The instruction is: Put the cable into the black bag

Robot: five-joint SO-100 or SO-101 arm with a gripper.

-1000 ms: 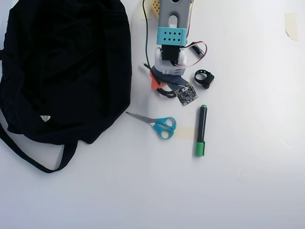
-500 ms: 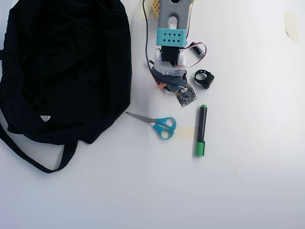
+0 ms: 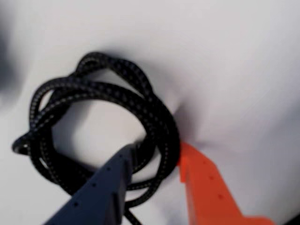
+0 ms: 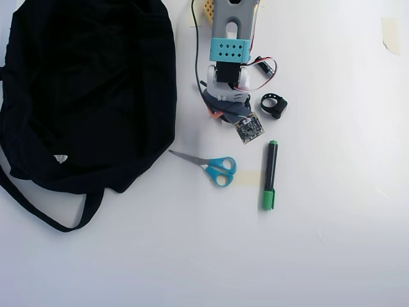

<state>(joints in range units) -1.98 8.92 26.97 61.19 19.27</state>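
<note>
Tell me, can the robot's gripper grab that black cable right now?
Probably yes. In the wrist view the gripper is nearly shut, with its dark and orange fingers straddling part of the coiled black cable. A strand of the cable lies between them on the white table.

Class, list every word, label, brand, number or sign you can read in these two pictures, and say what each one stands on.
None can be read.
Small white tag on the black bag: too small to read.
Green marker: no legible print.
Scissors, cable, claw: no markings visible.
</note>
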